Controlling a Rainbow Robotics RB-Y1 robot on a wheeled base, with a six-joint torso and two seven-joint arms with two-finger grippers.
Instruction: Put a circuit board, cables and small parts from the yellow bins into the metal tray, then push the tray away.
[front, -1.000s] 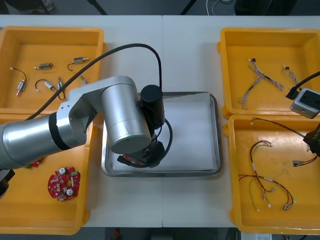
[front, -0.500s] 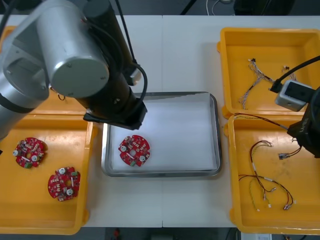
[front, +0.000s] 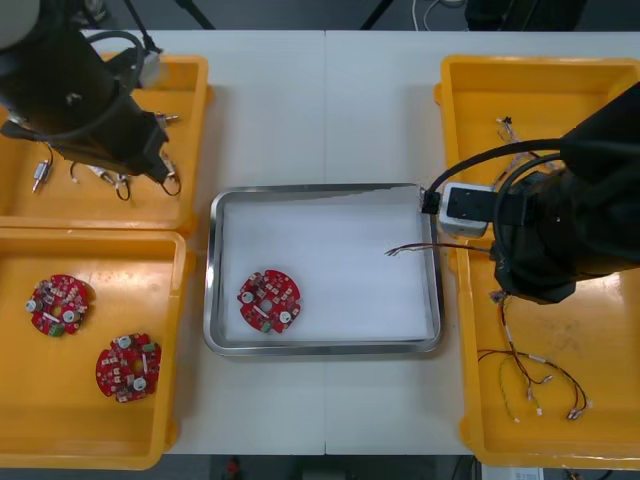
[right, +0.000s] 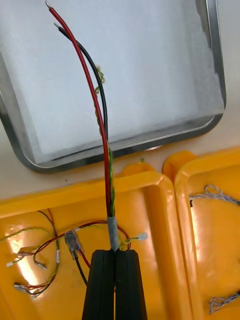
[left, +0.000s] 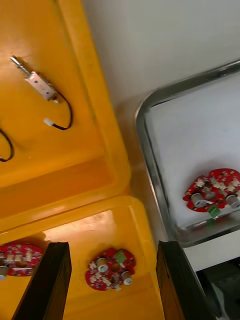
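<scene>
One round red circuit board (front: 268, 300) sits in the metal tray (front: 325, 190), in the lower left of its white inside, about mid-frame in the front view. We've got the right gripper (right: 114, 252) pinched down on a red and black cable (right: 102, 125), with its black fingers (right: 129, 280) nearly together and just the cable's grey sleeve between them. From there the cable runs out over the rim of the yellow bin under it and across the tray's edge. Its bare red and black ends are over the white inside, but we can't tell if they touch it. In the front view the right arm (front: 570, 230) covers the middle right of the frame, and the cable's tip pokes out past the tray's right rim. More cables (front: 530, 375) lie in the lower right bin (front: 468, 400). The left gripper (left: 112, 245) is spread wide with nothing in it, over the left-hand bins. The left arm (front: 70, 90) is in the upper left of the frame, above the bin with the small metal parts (front: 40, 175). Two more boards (front: 60, 305) lie in the lower left bin (front: 90, 238).
</scene>
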